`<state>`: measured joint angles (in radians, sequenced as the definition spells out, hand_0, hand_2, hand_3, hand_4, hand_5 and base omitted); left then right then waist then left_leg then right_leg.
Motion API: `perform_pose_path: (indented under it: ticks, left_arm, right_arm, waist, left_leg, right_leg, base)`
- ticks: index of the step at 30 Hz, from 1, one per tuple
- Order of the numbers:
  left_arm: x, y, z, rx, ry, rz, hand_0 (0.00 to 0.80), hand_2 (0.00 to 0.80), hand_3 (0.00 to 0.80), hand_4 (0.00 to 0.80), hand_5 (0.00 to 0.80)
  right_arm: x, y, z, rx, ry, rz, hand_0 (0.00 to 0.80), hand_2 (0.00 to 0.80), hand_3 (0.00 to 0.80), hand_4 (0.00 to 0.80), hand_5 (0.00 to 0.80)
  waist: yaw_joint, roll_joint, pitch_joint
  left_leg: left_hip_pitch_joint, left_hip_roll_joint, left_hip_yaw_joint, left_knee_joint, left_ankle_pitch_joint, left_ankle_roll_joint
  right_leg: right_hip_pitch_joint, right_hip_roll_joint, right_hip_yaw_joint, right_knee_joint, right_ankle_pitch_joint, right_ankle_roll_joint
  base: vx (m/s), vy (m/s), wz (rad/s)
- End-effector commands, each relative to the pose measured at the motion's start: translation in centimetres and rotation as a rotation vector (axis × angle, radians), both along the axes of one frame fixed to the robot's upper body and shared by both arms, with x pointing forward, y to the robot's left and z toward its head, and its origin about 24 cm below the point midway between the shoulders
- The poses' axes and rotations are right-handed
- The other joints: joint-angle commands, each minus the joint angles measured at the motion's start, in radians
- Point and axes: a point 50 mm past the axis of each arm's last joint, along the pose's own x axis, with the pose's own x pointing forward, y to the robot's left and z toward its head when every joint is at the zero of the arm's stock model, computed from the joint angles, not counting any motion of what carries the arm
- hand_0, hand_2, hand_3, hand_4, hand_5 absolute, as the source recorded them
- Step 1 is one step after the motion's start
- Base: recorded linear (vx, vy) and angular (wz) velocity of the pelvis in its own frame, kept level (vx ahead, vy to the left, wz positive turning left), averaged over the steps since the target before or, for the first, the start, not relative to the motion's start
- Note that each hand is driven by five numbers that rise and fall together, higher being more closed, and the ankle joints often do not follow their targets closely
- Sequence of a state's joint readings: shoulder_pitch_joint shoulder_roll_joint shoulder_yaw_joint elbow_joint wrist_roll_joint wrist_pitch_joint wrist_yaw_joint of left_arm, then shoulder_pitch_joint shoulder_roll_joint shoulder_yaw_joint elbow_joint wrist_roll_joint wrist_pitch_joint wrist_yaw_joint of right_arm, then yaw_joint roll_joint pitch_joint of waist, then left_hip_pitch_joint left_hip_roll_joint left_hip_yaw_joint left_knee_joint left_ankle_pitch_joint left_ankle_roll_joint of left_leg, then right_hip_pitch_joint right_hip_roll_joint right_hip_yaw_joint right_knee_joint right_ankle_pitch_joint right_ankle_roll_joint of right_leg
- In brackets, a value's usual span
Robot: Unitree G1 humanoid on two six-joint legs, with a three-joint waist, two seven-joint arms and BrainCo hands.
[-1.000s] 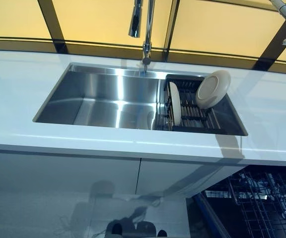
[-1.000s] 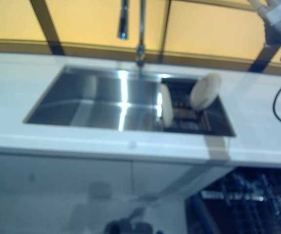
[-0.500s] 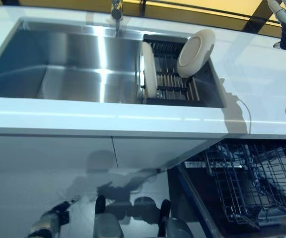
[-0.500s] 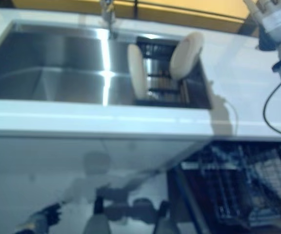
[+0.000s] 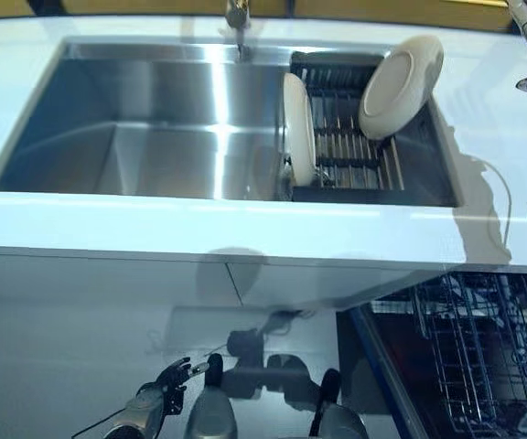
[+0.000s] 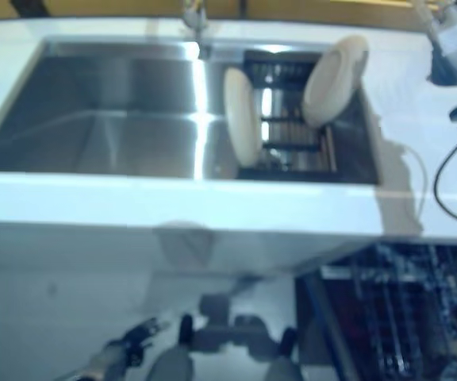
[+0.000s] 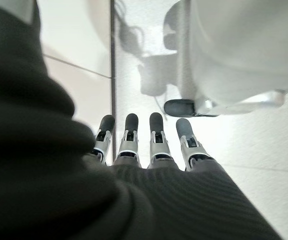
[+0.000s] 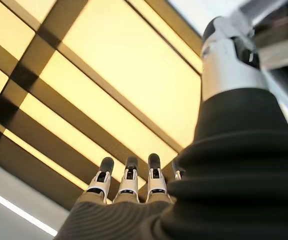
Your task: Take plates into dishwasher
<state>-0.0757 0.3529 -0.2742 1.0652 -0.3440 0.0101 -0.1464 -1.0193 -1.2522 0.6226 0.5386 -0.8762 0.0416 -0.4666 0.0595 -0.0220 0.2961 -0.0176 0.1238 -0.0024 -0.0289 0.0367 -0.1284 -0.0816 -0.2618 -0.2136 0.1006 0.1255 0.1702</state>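
Two plates (image 5: 299, 128) (image 5: 401, 73) stand in one dish rack (image 5: 355, 160), right part of one sink (image 5: 154, 119); one dishwasher basket (image 5: 483, 357), lower right.

Bright overhead light, glare streak in sink (image 5: 154, 137), right eye view blurred

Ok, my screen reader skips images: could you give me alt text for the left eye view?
Two white plates stand in a black drying rack at the right end of a steel sink. The dishwasher rack sits open at lower right; the left hand hangs low, empty.

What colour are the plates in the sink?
Cream-white plates, clearest in the left eye view.
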Motion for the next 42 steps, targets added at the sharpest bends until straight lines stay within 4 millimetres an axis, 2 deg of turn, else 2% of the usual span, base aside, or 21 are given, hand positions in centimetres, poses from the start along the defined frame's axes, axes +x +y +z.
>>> perform_pose_path:
  ticks: [1,2,4,5,6,8,9,10,11,14,17,21,25,31,39,42]
  left_arm:
    - [-2.3,2.8,0.0,0.046,0.084,0.016,0.0,0.0,0.0,0.0,0.0]
    - [-1.6,2.4,0.1,0.052,0.065,0.006,0.0,0.0,0.0,0.0,0.0]
    - [-1.1,1.6,0.0,0.055,0.044,-0.025,0.0,0.0,0.0,0.0,0.0]
    - [-0.5,0.3,0.0,0.046,0.02,-0.071,0.0,0.0,0.0,0.0,0.0]
    - [0.0,-0.2,0.1,0.052,-0.007,-0.08,0.0,0.0,0.0,0.0,0.0]
    - [0.4,-0.6,0.1,-0.009,-0.003,-0.023,0.0,0.0,0.0,0.0,0.0]
    - [0.7,-0.9,0.2,-0.036,-0.002,-0.01,0.0,0.0,0.0,0.0,0.0]
    - [1.0,-1.0,0.2,-0.036,0.0,-0.021,0.0,0.0,0.0,0.0,0.0]
    - [0.8,-1.1,0.1,-0.043,0.034,-0.058,0.0,0.0,0.0,0.0,0.0]
    - [0.7,-1.2,0.1,-0.002,0.017,-0.133,0.0,0.0,0.0,0.0,0.0]
    - [0.9,-0.4,0.2,-0.034,-0.004,0.034,0.0,0.0,0.0,0.0,0.0]
    - [1.1,0.1,0.5,-0.035,-0.005,0.026,0.0,0.0,0.0,0.0,0.0]
    - [1.3,-0.5,0.5,-0.045,-0.024,-0.016,0.0,0.0,0.0,0.0,0.0]
    - [1.1,-0.5,0.4,-0.073,-0.011,0.005,0.0,0.0,0.0,0.0,0.0]
    - [1.1,-0.6,0.5,-0.128,-0.026,0.039,0.0,0.0,0.0,0.0,0.0]
    - [1.2,-0.6,0.5,-0.159,-0.044,0.072,0.0,0.0,0.0,0.0,0.0]
  right_arm:
    - [-0.7,0.6,2.5,-0.024,-0.086,0.004,0.0,0.0,0.0,0.0,0.0]
    - [-0.8,0.5,2.9,-0.03,-0.092,0.0,0.0,0.0,0.0,0.0,0.0]
    - [-1.0,0.3,3.4,-0.05,-0.101,-0.017,0.0,0.0,0.0,0.0,0.0]
    - [-1.4,-0.7,3.6,-0.017,-0.121,-0.034,0.0,0.0,0.0,0.0,0.0]
    - [-1.4,-1.1,3.3,-0.025,-0.118,-0.054,0.0,0.0,0.0,0.0,0.0]
    - [-1.5,-1.6,2.7,-0.022,-0.115,-0.075,0.0,0.0,0.0,0.0,0.0]
    - [-1.4,-1.8,2.3,-0.029,-0.109,-0.093,0.0,0.0,0.0,0.0,0.0]
    - [-1.4,-1.8,2.1,-0.036,-0.11,-0.101,0.0,0.0,0.0,0.0,0.0]
    - [-1.3,-1.3,1.9,-0.018,-0.12,-0.075,0.0,0.0,0.0,0.0,0.0]
    - [-1.4,-1.1,2.4,-0.058,-0.107,-0.082,0.0,0.0,0.0,0.0,0.0]
    - [-1.4,-1.4,2.3,-0.079,-0.129,-0.073,0.0,0.0,0.0,0.0,0.0]
    - [-1.5,-1.1,3.5,-0.077,-0.178,-0.087,0.0,0.0,0.0,0.0,0.0]
    - [-1.6,-1.0,4.8,-0.084,-0.224,-0.1,0.0,0.0,0.0,0.0,0.0]
    - [-1.5,-0.4,6.0,-0.08,-0.274,-0.099,0.0,0.0,0.0,0.0,0.0]
    - [-1.3,1.2,7.7,-0.173,-0.333,-0.093,0.0,0.0,0.0,0.0,0.0]
    - [-1.3,1.5,7.7,-0.197,-0.342,-0.091,0.0,0.0,0.0,0.0,0.0]
  waist:
    - [-0.027,-0.044,-0.012]
    - [-0.025,-0.051,-0.023]
    - [-0.034,-0.053,-0.031]
    - [-0.031,-0.072,-0.031]
    - [-0.027,-0.07,-0.022]
    - [-0.015,-0.056,-0.015]
    - [-0.004,-0.043,-0.008]
    - [0.0,-0.038,-0.004]
    - [0.003,-0.04,-0.011]
    - [0.002,-0.04,-0.022]
    - [-0.006,-0.041,-0.037]
    - [-0.001,-0.04,-0.027]
    - [0.003,-0.027,-0.014]
    - [0.007,-0.013,-0.01]
    - [0.015,0.004,-0.006]
    - [0.017,0.009,-0.004]
  left_leg:
    - [0.012,-0.032,-0.024,0.058,-0.052,0.079]
    - [-0.006,-0.028,-0.018,0.079,-0.057,0.08]
    - [-0.023,-0.023,-0.011,0.113,-0.067,0.075]
    - [-0.073,-0.027,-0.002,0.228,-0.079,0.053]
    - [-0.113,-0.03,-0.022,0.271,-0.055,0.043]
    - [-0.132,-0.019,-0.025,0.209,-0.007,0.022]
    - [-0.132,-0.005,-0.006,0.105,0.045,0.013]
    - [-0.131,-0.002,-0.002,0.066,0.066,0.014]
    - [-0.109,-0.022,-0.036,0.03,0.064,0.031]
    - [-0.09,-0.028,-0.018,-0.007,0.055,0.039]
    - [-0.077,-0.041,-0.013,-0.045,0.04,0.049]
    - [-0.102,-0.034,-0.019,-0.058,0.044,0.046]
    - [-0.122,-0.03,-0.023,-0.058,0.04,0.05]
    - [-0.131,-0.034,-0.029,-0.058,0.042,0.049]
    - [-0.14,-0.041,-0.028,-0.058,0.038,0.052]
    - [-0.144,-0.043,-0.028,-0.058,0.038,0.052]
  right_leg:
    - [-0.081,0.068,0.059,0.044,-0.037,0.014]
    - [-0.057,0.076,0.063,0.003,-0.041,-0.005]
    - [-0.046,0.1,0.086,-0.023,-0.047,-0.023]
    - [-0.008,0.087,0.067,-0.075,-0.026,-0.036]
    - [0.016,0.093,0.084,-0.091,-0.024,-0.042]
    - [0.047,0.1,0.079,-0.118,-0.022,-0.033]
    - [0.067,0.101,0.066,-0.139,-0.021,-0.022]
    - [0.073,0.099,0.065,-0.149,-0.019,-0.017]
    - [0.066,0.089,0.074,-0.159,-0.005,-0.006]
    - [0.039,0.072,0.056,-0.143,-0.004,0.009]
    - [0.004,0.057,0.05,-0.147,-0.001,0.02]
    - [-0.031,0.063,0.053,-0.152,0.002,0.018]
    - [-0.048,0.07,0.054,-0.157,0.0,0.011]
    - [-0.049,0.067,0.044,-0.16,-0.003,0.01]
    - [-0.058,0.061,0.042,-0.166,-0.004,0.008]
    - [-0.06,0.062,0.039,-0.17,-0.003,0.009]
  base:
    - [0.046,-0.128,-0.25]
    - [-0.001,-0.1,-0.05]
    - [0.039,-0.08,0.31]
    - [0.133,-0.038,0.39]
    - [0.176,0.041,0.42]
    - [0.124,0.121,0.29]
    - [0.085,0.137,0.01]
    - [0.103,0.194,-0.04]
    - [0.065,0.152,-0.11]
    - [0.05,0.117,-0.09]
    - [0.049,0.05,-0.03]
    - [-0.009,-0.007,0.01]
    - [-0.025,-0.017,0.0]
    - [0.0,0.0,0.0]
    - [-0.007,0.006,0.01]
    - [-0.006,0.003,0.01]
